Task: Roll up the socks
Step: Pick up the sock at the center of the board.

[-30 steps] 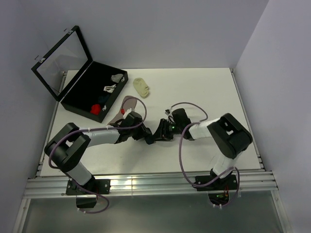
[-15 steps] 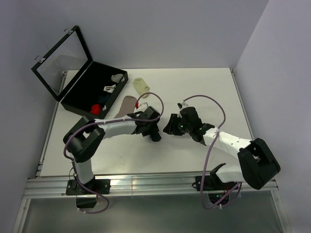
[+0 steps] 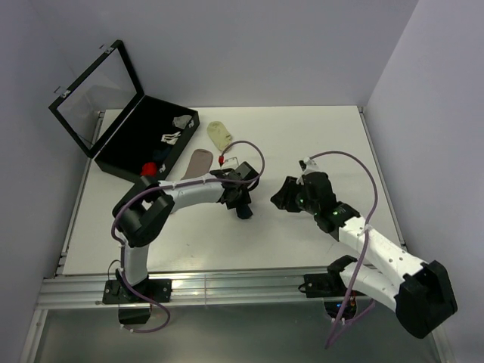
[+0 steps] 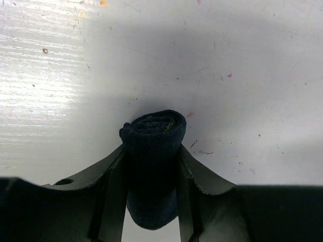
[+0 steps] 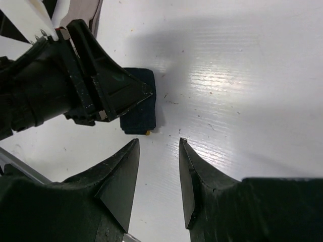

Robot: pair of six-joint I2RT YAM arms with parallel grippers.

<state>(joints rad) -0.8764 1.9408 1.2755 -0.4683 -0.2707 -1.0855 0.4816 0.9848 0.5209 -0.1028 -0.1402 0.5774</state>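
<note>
The open black case (image 3: 127, 153) at far left holds white-grey items (image 3: 175, 128) and a red item (image 3: 151, 168), while mid-table the left gripper (image 4: 152, 156) clamps the rolled navy sock (image 4: 153, 132), with the right gripper (image 5: 159, 141) beside it, jaws parted and empty.

The right gripper (image 3: 284, 197) is backing off rightward from the left gripper (image 3: 242, 205) (they were nearly touching), which is reaching farther across, seemingly carrying the rolled navy sock (image 4: 153, 133) along.

Rolled-up navy sock (image 4: 153, 146), a compact bundle, dusty-pink sock (image 3: 199, 161) lying flat
</note>
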